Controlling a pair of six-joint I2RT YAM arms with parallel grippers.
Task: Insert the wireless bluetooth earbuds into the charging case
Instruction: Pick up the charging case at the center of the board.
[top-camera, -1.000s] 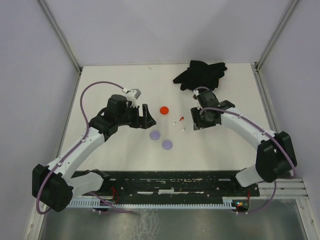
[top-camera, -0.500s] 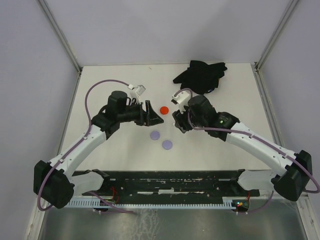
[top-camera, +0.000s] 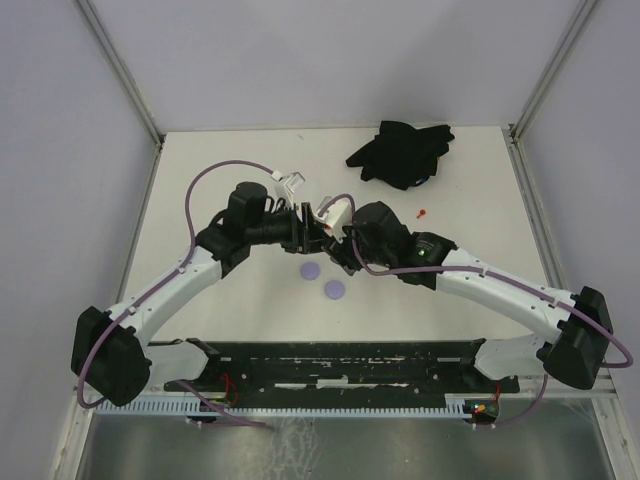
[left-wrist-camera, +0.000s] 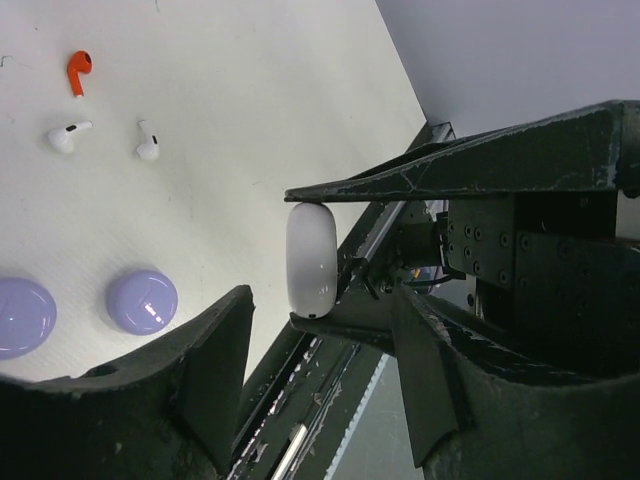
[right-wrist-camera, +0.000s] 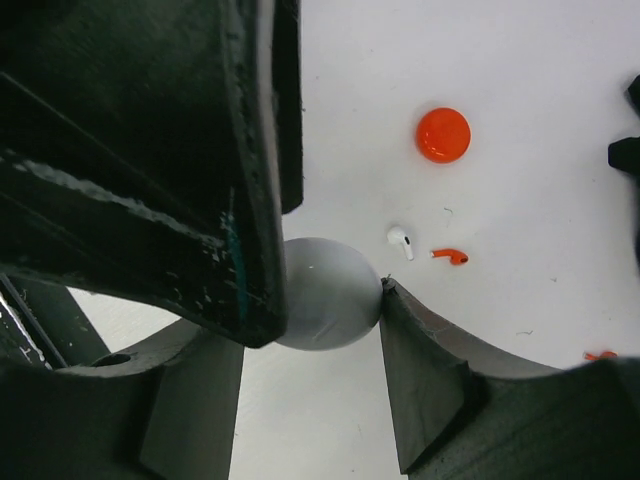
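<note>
**Container.** White charging case (left-wrist-camera: 312, 260): held clear of the worktop (top-camera: 200, 170), above its middle. The right gripper (right-wrist-camera: 312, 315) is clamped on it rim to rim. What is inside cannot be told.

**Orientation.** The case is edge-on in the left wrist view, with its long axis running from one right finger to the other. Its round face is turned to the right wrist camera.

**Left gripper** (left-wrist-camera: 322, 295): jaws apart, one on either side of the case's flat faces, with a gap at each.

**Earbuds.** All are outside the case, flat on the worktop beyond both grippers.
- Red earbud (left-wrist-camera: 79, 70): stem directed at the nearer white earbud (left-wrist-camera: 67, 135).
- Second white earbud (left-wrist-camera: 147, 143): just beside the first, its stem angled differently.

**Other items.** Two lavender discs (left-wrist-camera: 142, 300) lie nearer the arm bases. A red disc (right-wrist-camera: 443, 134) lies past the earbuds.
</note>
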